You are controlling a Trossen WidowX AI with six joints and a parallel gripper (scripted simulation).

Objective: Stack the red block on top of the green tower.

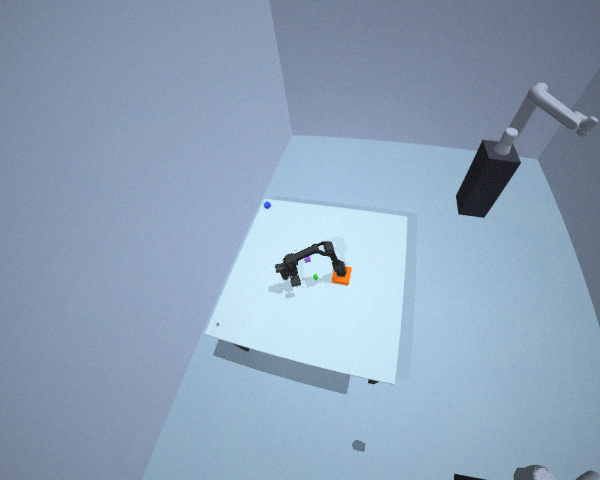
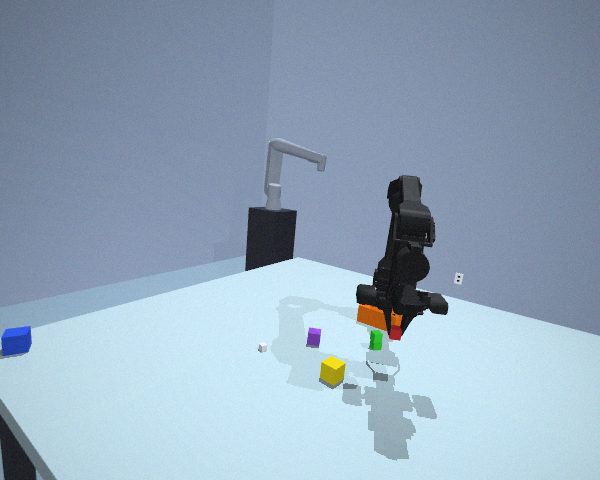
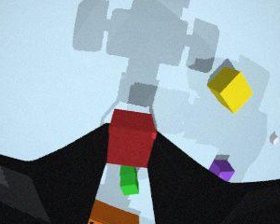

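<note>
Check the gripper (image 3: 132, 149) in the wrist view first: its two dark fingers are clamped on the red block (image 3: 132, 138), one on each side face, at the centre of the frame. The block's grey shadow lies on the table (image 3: 41, 88) just above it in that view, apart from the block, so the block is off the surface.

In the exterior view, find the red block (image 2: 395, 332) at the tip of the black arm (image 2: 406, 242), right of centre. The green tower (image 2: 375, 339) stands upright just to its left, appearing close beside it but not touching it. In the wrist view the green tower (image 3: 128, 179) shows below the red block, between the fingers, with the orange base (image 3: 113, 219) of the arm below that.

Note the other items in the exterior view:
- Yellow block (image 2: 332, 369): lower left of the tower, near it.
- Purple block (image 2: 313, 336): left of the tower.
- Small white cube (image 2: 262, 347): further left.
- Blue block (image 2: 16, 340): far left edge of the table, well apart from the rest.

In the top view the red block is hidden under the gripper (image 1: 293, 279); the green tower (image 1: 315, 276) shows just right of it.
</note>
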